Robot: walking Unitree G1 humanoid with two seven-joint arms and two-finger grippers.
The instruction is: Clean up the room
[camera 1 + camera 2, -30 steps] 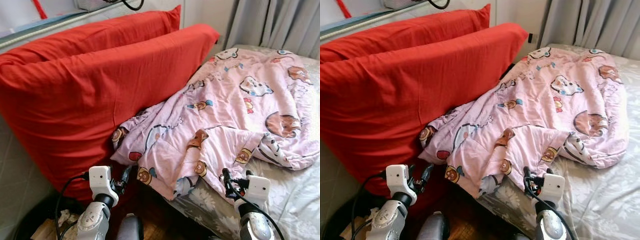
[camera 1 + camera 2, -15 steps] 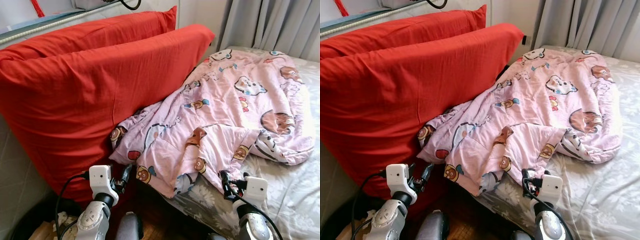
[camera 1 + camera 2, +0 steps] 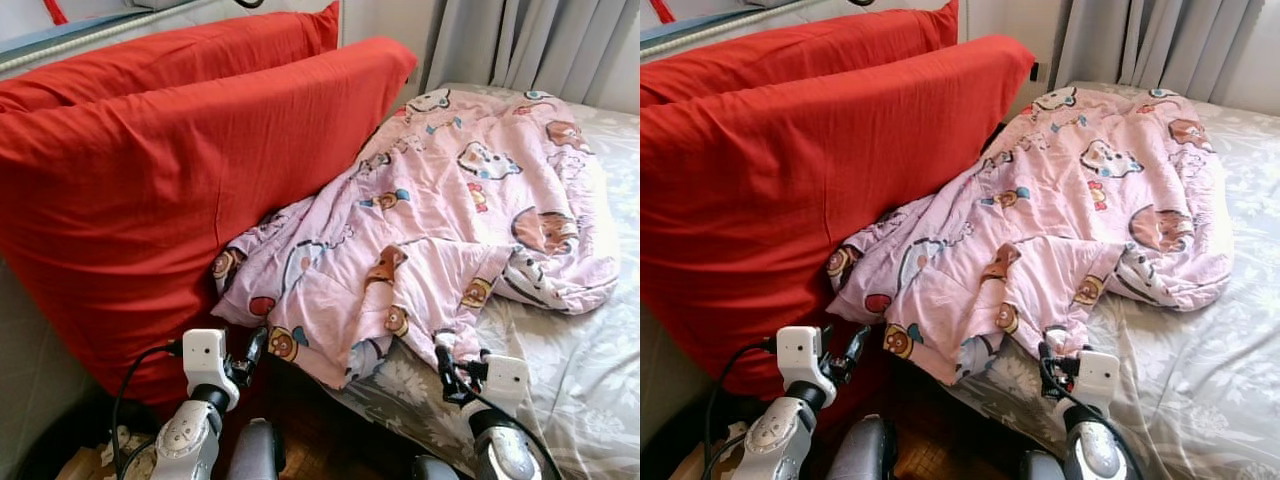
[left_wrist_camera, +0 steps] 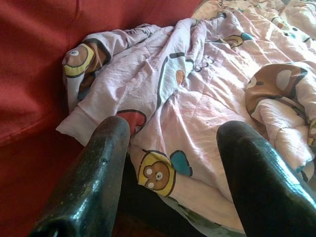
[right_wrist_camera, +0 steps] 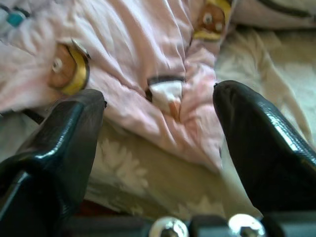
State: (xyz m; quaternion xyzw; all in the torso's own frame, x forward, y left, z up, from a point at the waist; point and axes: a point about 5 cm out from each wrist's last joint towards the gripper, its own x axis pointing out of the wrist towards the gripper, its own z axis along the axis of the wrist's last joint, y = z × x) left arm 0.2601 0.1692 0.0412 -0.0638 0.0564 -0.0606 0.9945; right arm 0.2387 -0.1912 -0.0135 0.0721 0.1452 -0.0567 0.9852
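A pink quilt (image 3: pixel 440 210) printed with cartoon bears lies crumpled across the bed, its near corner hanging over the edge. Two large red pillows (image 3: pixel 170 170) lean upright on its left side. My left gripper (image 3: pixel 252 350) is low at the front left, open, just short of the quilt's near corner (image 4: pixel 163 168). Open as well, my right gripper (image 3: pixel 442 362) hovers at the bed's front edge, with the quilt's hem (image 5: pixel 163 94) straight ahead between its fingers. Neither gripper holds anything.
The bed has a grey floral sheet (image 3: pixel 580 380), bare on the right. Grey curtains (image 3: pixel 540 45) hang behind. Dark wooden floor (image 3: pixel 320 440) lies between the pillows and the bed. A black cable and clutter (image 3: pixel 110 445) sit low at the left.
The camera has turned right and down a little, so the quilt sits slightly further left and higher in view. Both grippers have come closer to the quilt's near edge, still open.
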